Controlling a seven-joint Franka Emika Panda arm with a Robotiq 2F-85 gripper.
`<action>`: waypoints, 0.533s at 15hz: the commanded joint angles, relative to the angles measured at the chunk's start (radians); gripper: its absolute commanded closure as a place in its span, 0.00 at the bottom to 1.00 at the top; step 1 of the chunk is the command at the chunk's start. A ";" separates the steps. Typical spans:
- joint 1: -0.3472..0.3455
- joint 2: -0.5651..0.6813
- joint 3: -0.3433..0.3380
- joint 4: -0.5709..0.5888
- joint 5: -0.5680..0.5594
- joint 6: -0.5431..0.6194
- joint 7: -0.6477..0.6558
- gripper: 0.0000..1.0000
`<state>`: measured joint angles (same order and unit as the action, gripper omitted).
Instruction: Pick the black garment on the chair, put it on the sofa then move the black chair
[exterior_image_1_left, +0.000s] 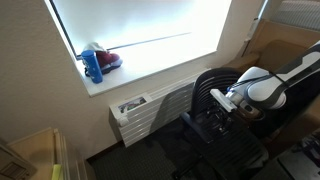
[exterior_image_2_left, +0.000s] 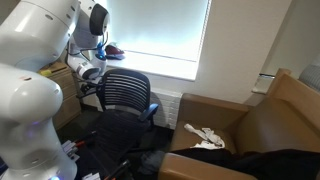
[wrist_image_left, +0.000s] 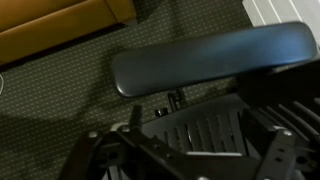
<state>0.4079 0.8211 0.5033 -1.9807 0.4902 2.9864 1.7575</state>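
Observation:
The black chair (exterior_image_2_left: 125, 95) stands by the window in both exterior views, its ribbed back (exterior_image_1_left: 225, 120) next to the radiator. My gripper (exterior_image_1_left: 220, 100) hangs open just above the chair's back and armrest, with nothing between its fingers; it also shows beside the chair (exterior_image_2_left: 88, 72). In the wrist view the padded armrest (wrist_image_left: 210, 55) crosses the upper middle, and the gripper (wrist_image_left: 190, 140) spreads wide over dark ribbed chair parts. The black garment (exterior_image_2_left: 275, 160) lies on the near part of the brown sofa (exterior_image_2_left: 285, 105).
A small white cloth (exterior_image_2_left: 205, 135) lies on the sofa seat. On the window sill stand a blue bottle (exterior_image_1_left: 93, 65) and a red item (exterior_image_1_left: 108, 60). A white radiator (exterior_image_1_left: 145, 110) sits under the window. Patterned carpet (wrist_image_left: 60, 90) lies between chair and sofa.

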 joint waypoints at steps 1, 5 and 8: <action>0.138 -0.003 -0.160 0.006 0.043 0.047 0.159 0.00; 0.169 0.000 -0.199 0.005 -0.002 -0.024 0.259 0.00; 0.206 -0.019 -0.198 -0.004 0.023 0.018 0.329 0.00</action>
<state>0.6100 0.8190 0.2899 -1.9767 0.4989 2.9592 2.0415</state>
